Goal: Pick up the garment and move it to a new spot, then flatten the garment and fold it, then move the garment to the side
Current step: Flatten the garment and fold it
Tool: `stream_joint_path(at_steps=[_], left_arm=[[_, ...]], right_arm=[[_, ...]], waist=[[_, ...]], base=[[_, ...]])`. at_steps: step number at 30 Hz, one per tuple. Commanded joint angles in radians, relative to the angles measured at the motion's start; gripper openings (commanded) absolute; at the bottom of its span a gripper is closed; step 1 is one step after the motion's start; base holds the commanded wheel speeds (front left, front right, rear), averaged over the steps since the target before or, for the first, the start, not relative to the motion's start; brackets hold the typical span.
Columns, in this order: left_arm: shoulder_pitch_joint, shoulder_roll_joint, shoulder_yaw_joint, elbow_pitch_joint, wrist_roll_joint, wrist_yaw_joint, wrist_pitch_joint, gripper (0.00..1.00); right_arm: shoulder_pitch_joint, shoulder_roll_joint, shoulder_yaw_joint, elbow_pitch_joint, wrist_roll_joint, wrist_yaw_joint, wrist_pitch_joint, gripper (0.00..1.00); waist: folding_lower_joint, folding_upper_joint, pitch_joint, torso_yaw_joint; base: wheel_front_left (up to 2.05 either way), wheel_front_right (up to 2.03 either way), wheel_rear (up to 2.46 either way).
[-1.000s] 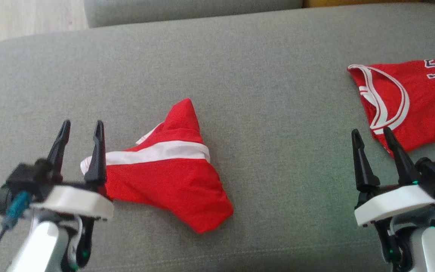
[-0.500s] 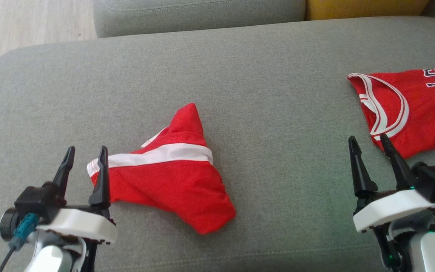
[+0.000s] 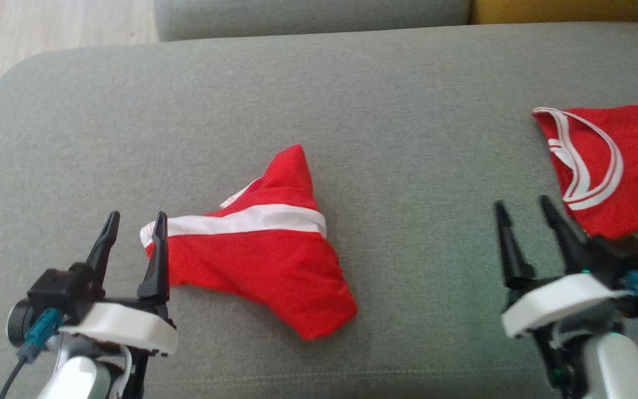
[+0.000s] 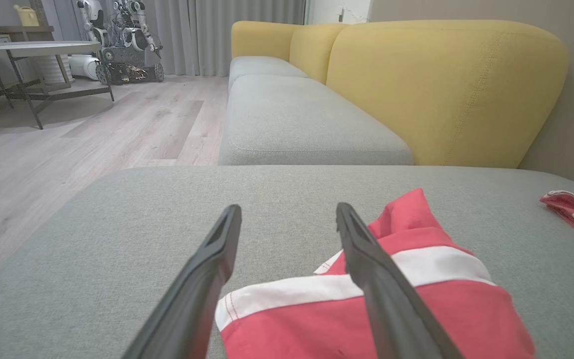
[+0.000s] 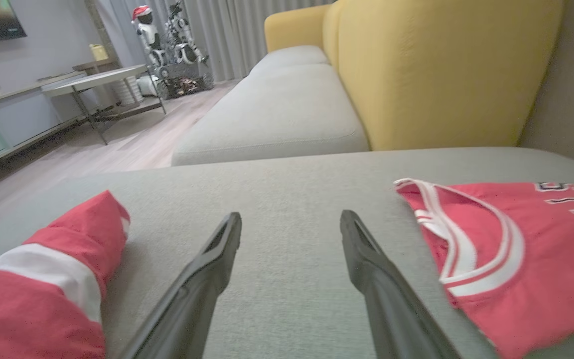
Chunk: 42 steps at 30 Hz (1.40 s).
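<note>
Crumpled red shorts (image 3: pixel 258 266) with a white band lie in the middle of the grey sofa cushion (image 3: pixel 407 138). The left jaws stand wide open and empty at the shorts' left edge. The right jaws, also wide open and empty, hover just beside a red jersey (image 3: pixel 629 183) lying at the right.

Jersey (image 3: pixel 634 183) cut off at right edge, lettering partial; right end effector (image 3: pixel 521 202) blurred.
</note>
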Motion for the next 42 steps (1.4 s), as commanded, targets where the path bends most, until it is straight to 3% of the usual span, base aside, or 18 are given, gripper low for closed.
stream_joint_path(at_steps=[1, 13, 23, 24, 26, 27, 34, 42], left_arm=[[-0.070, 0.026, 0.040, -0.028, 0.001, -0.005, -0.005, 1.00], [-0.139, -0.013, 0.010, 0.017, 0.006, -0.039, -0.024, 1.00], [-0.163, -0.028, 0.015, 0.044, 0.009, -0.053, -0.037, 1.00], [-0.165, -0.030, 0.016, 0.046, 0.010, -0.054, -0.037, 1.00], [-0.168, -0.033, 0.017, 0.049, 0.010, -0.056, -0.039, 1.00], [-0.169, -0.034, 0.019, 0.051, 0.010, -0.057, -0.039, 1.00], [-0.165, -0.039, 0.031, 0.052, 0.015, -0.058, -0.042, 1.00], [-0.146, -0.040, 0.045, 0.040, 0.018, -0.056, -0.044, 1.00]], right_arm=[[-0.071, -0.004, 0.055, -0.004, 0.007, -0.001, 0.003, 1.00], [-0.209, -0.004, 0.370, 0.367, 0.161, -0.001, -0.051, 1.00], [-0.315, -0.004, 0.597, 0.600, 0.306, -0.001, -0.070, 1.00], [-0.325, -0.004, 0.613, 0.617, 0.319, -0.001, -0.073, 0.61], [-0.342, -0.004, 0.642, 0.643, 0.349, -0.001, -0.080, 0.04], [-0.351, -0.004, 0.655, 0.654, 0.363, -0.001, -0.084, 0.00], [-0.407, -0.004, 0.648, 0.699, 0.386, -0.001, -0.175, 0.00], [-0.427, -0.024, 0.416, 0.700, 0.242, -0.001, -0.252, 0.00]], waist=[[0.0000, 0.0000, 0.019, 0.023], [0.0000, 0.0000, 0.071, 0.112], [0.0000, 0.0000, 0.095, 0.136], [0.0000, 0.0000, 0.097, 0.137], [0.0000, 0.0000, 0.100, 0.139], [0.0000, 0.0000, 0.102, 0.139], [0.0000, 0.0000, 0.104, 0.124], [0.0000, 0.0000, 0.097, 0.070]], base=[[0.00, 0.00, 0.00], [0.00, 0.00, 0.00], [0.00, 0.00, 0.00], [0.00, 0.00, 0.00], [0.00, 0.00, 0.00], [0.00, 0.00, 0.00], [0.00, 0.00, 0.00], [0.00, 0.00, 0.00]])
